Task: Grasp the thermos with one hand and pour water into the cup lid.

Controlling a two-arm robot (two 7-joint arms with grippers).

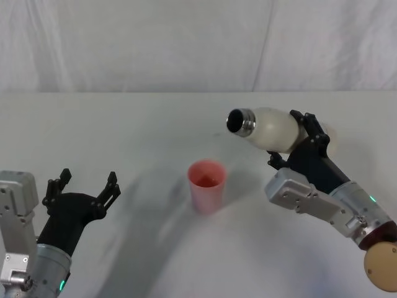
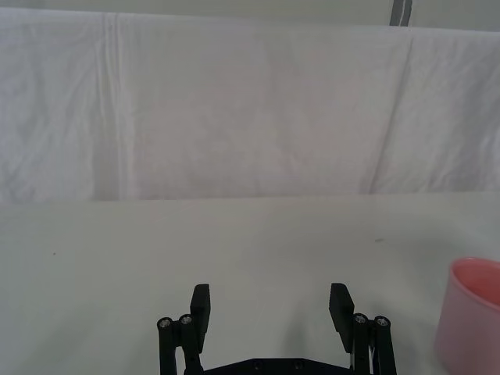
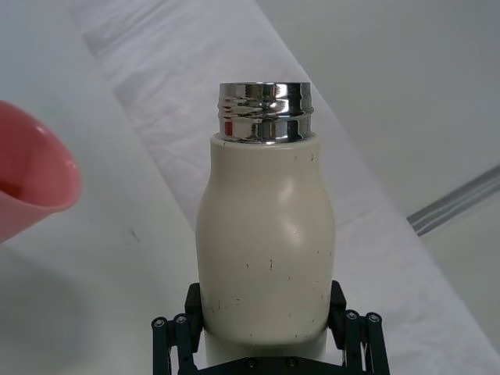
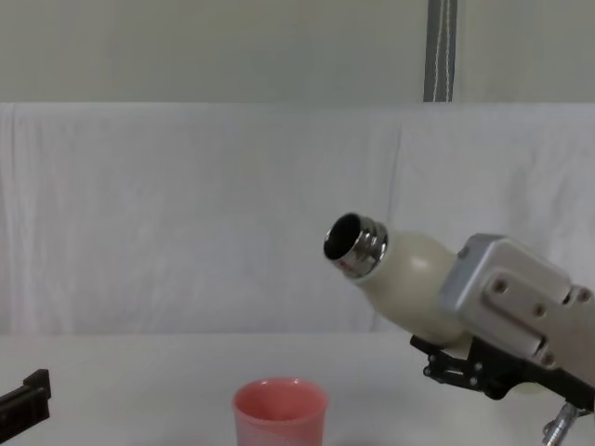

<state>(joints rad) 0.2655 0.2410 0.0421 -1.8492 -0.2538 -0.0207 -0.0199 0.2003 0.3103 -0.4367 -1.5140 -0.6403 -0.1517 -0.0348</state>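
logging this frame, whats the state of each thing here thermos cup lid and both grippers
thermos: uncapped, lifted off the table, tilted with its steel neck toward the cup lid, held in the right gripper.
cup lid: upright on the table, open top, free of both grippers.
right gripper: jaws shut on the thermos body.
left gripper: jaws open, holding nothing, left of the cup lid.

The cup lid stands upright on the tabletop, about mid-way across. Up and to its right hangs the thermos in the right pincer — tipped over, neck toward the cup lid. The left pincer sits well off to the left — near the front edge.
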